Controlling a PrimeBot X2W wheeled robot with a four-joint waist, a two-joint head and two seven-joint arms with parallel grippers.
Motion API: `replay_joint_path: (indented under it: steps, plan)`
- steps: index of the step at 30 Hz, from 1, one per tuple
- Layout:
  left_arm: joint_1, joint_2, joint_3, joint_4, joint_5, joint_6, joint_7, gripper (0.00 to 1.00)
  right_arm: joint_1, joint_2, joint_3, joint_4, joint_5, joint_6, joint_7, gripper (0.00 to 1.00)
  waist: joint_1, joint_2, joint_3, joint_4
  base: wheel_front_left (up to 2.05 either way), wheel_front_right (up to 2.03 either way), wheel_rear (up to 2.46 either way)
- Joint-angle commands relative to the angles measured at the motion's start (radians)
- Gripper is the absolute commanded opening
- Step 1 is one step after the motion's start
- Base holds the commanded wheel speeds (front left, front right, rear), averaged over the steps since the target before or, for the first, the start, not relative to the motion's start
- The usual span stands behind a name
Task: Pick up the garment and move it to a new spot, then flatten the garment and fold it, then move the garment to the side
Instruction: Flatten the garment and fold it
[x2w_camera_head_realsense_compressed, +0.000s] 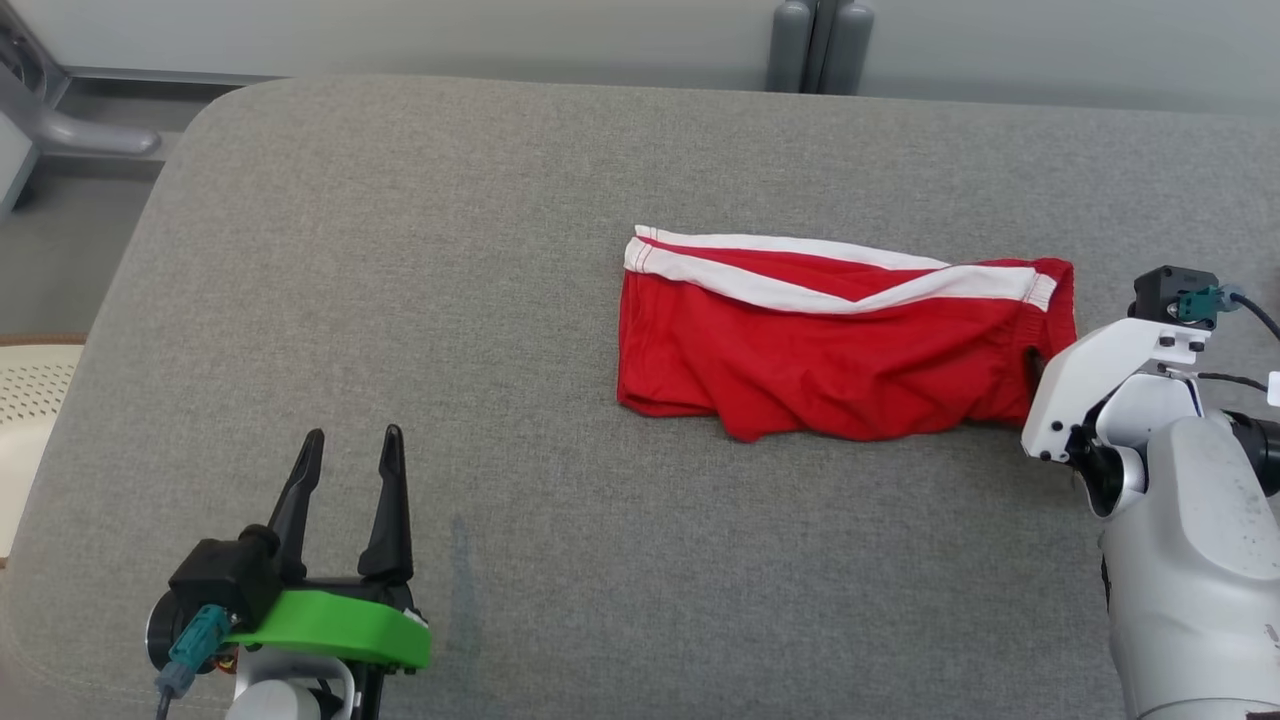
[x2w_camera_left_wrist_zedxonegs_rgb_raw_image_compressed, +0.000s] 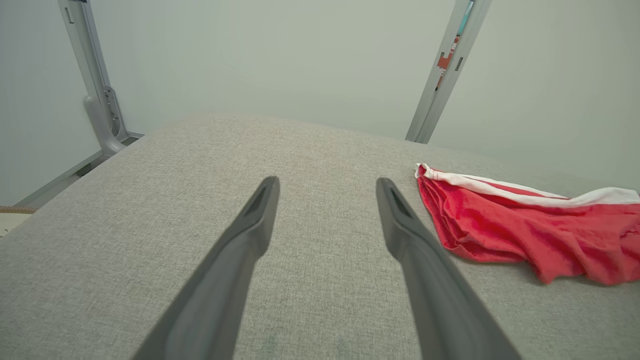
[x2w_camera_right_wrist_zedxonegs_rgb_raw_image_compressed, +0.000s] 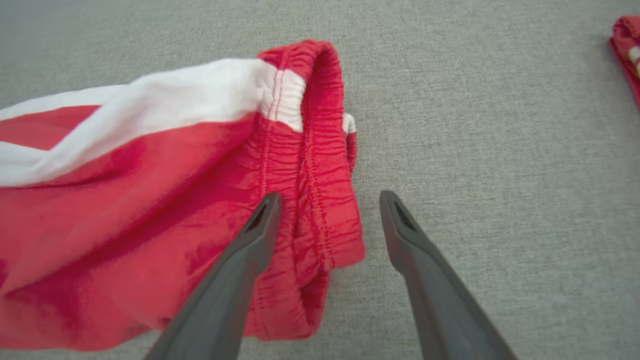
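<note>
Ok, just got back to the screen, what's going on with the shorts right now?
The red shorts lie rumpled on the grey padded surface, not yet flattened or folded. The right claw is open at their elastic waistband end, one finger over the cloth and the other over bare surface, so nothing is gripped. The left claw is open too, off to the side and apart from the shorts. Neither arm holds anything.

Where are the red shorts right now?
In the head view the red shorts lie on the grey cushion, right of the middle, their right end by the open right gripper.
</note>
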Motion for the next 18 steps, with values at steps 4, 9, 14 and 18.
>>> replay_joint_path:
  steps: [4,9,14,18]
  plan:
    - [-0.027,-0.005,0.002,-0.002,0.006,-0.007,-0.003,1.0,-0.036,-0.003,-0.027,0.054,0.013,0.0,-0.029,1.0,0.0,0.0,0.022,0.009,0.0,0.0,0.0]
    - [-0.043,-0.006,0.002,0.001,0.01,-0.008,-0.002,1.0,-0.073,-0.003,-0.038,0.127,0.038,0.0,-0.038,1.0,0.0,0.0,0.038,0.016,0.0,0.0,0.0]
    - [-0.049,-0.006,0.0,0.003,0.016,-0.012,-0.003,1.0,-0.101,0.0,-0.052,0.215,0.035,0.0,-0.012,1.0,0.0,0.0,0.045,0.021,0.0,0.0,0.0]
    - [-0.052,-0.006,0.0,0.002,0.017,-0.014,-0.003,1.0,-0.124,0.001,-0.074,0.256,0.018,0.0,-0.007,0.24,0.0,0.0,0.046,0.022,0.0,0.0,0.0]
